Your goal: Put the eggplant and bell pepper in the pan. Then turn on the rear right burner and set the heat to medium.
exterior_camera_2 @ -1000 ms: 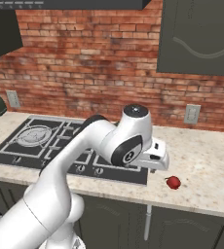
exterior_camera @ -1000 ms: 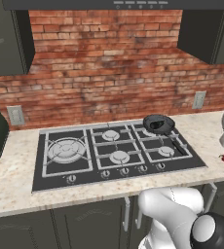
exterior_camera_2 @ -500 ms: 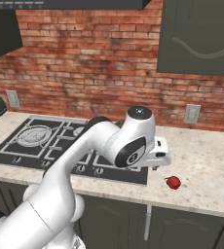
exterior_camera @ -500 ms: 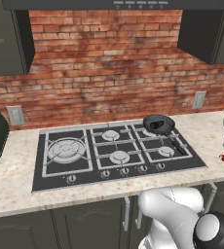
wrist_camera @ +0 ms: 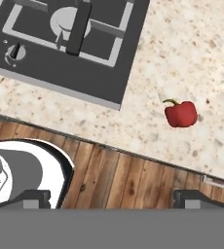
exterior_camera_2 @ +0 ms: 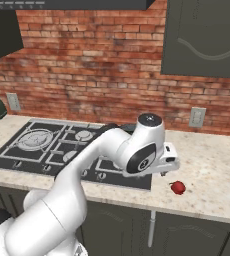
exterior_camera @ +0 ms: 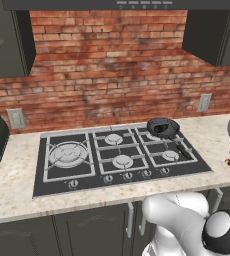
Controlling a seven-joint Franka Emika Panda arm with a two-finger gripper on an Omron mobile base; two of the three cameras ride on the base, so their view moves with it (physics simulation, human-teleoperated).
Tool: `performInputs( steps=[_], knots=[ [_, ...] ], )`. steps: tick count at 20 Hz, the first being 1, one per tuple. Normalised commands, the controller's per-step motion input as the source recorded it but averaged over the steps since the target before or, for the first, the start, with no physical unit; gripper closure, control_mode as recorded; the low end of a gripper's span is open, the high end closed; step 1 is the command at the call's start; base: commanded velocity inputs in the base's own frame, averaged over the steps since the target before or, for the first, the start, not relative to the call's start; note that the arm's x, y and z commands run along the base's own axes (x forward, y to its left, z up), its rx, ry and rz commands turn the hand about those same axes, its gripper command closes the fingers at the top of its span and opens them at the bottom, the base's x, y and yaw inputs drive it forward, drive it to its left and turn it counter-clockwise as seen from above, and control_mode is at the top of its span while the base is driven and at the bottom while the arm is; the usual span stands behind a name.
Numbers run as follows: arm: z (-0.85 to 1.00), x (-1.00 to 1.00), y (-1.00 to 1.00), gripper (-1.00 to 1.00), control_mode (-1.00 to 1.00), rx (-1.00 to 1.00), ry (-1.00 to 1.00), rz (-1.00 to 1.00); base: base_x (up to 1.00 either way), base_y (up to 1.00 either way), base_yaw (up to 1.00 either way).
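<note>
Bell pepper [wrist_camera: 181, 114] sits alone on the tabletop [wrist_camera: 192, 53], just right of the stove [wrist_camera: 80, 53]. Above it hangs the tool [wrist_camera: 113, 198], wide open and holding nothing, ready to drop down. Farther back, the pan [exterior_camera: 163, 127] waits on the stove's rear right burner.

The tabletop [wrist_camera: 201, 44] looks like speckled beige stone, smooth and faintly polished. The bell pepper [wrist_camera: 181, 114] has glossy red skin. The stove [exterior_camera: 122, 157] is dark matt metal, the pan [exterior_camera: 163, 127] dull black, the wall [exterior_camera: 117, 65] rough red brick, the floor [wrist_camera: 119, 175] brown wood planks.
</note>
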Motion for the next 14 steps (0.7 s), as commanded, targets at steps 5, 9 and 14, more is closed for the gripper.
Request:
performInputs(
  steps=[5,9,14],
  knots=[
    [-0.19,0.15,-0.23,-1.00,-1.00,0.00,0.04,0.02,0.00,0.00,0.00],
    [-0.23,0.19,-0.26,-1.00,-1.00,0.00,0.04,0.01,0.00,0.00,0.00],
    [-0.23,0.23,-0.24,-1.00,-1.00,0.00,0.05,0.01,0.00,0.00,0.00]
  ],
)
